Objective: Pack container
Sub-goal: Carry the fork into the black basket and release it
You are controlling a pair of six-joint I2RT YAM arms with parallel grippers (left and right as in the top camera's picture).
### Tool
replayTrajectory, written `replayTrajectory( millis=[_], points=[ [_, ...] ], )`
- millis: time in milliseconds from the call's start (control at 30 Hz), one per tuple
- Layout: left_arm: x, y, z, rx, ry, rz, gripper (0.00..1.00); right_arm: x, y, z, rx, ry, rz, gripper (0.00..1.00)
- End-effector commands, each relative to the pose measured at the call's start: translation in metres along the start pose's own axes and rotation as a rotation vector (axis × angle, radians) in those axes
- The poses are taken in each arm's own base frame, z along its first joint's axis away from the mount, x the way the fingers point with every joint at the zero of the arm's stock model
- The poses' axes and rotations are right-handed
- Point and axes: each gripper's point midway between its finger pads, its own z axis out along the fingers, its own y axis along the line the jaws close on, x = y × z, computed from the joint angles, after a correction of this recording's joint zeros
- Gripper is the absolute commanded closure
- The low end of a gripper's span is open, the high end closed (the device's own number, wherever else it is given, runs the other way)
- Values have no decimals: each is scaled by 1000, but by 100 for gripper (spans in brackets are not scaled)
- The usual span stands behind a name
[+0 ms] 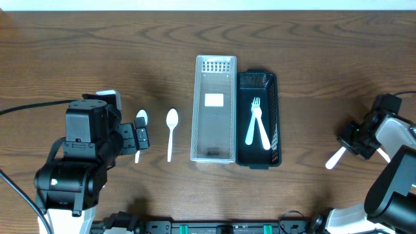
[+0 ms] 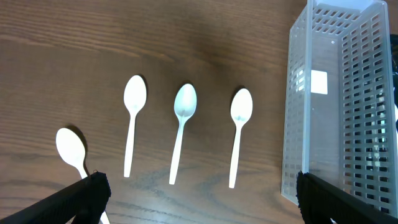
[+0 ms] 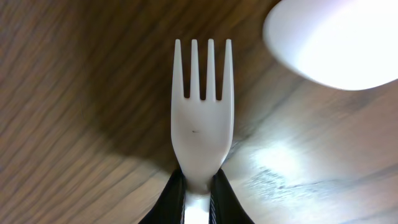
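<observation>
Wooden table (image 1: 312, 52) is carrying everything. Right gripper (image 3: 198, 190) is pinching a white fork (image 3: 202, 118) at its neck, well apart from the black tray (image 1: 275, 97). Likely light, bendy and slick, it is handling best gripped there. Left gripper (image 2: 199, 196) is hanging spread over the spoons (image 2: 185, 102).

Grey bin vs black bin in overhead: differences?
Colour: the grey bin is opaque light, the black bin opaque dark. Contents: the black bin holds two white forks; the grey bin shows no cutlery. Size: the grey bin reaches further up the picture than the black bin. Shared: both rectangular, slotted, side by side.
</observation>
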Motion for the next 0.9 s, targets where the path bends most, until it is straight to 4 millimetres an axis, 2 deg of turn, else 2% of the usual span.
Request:
replayTrajectory(
  millis=[0,100,200,267,367,467,533,633,733,867],
  points=[
    [-6,2,-5,-8,-21,-6,2,11,25,-5,-57,35,-44,99],
    [-6,2,-5,-8,-21,-6,2,5,51,-29,-85,-16,-120,99],
    [-6,2,-5,-8,-21,-6,2,1,92,-71,-143,-104,-229,99],
    [-6,2,-5,-8,-21,-6,2,5,123,-104,-192,-164,-315,99],
    [-6,2,-5,-8,-20,-6,2,22,168,-146,-270,-221,-446,99],
    [-6,2,-5,-8,-21,-6,2,49,207,-171,-328,-239,-564,99],
    [-6,2,-5,-8,-21,-6,2,70,226,-176,-361,-239,-620,99],
    [-6,2,-5,-7,-20,-6,2,94,246,-173,-379,-226,-693,99],
    [-5,2,-5,-8,-20,-6,2,106,254,-154,-340,-192,-704,99],
    [-4,2,-5,-9,-16,-5,2,114,255,-115,-261,-112,-723,98]
  ],
)
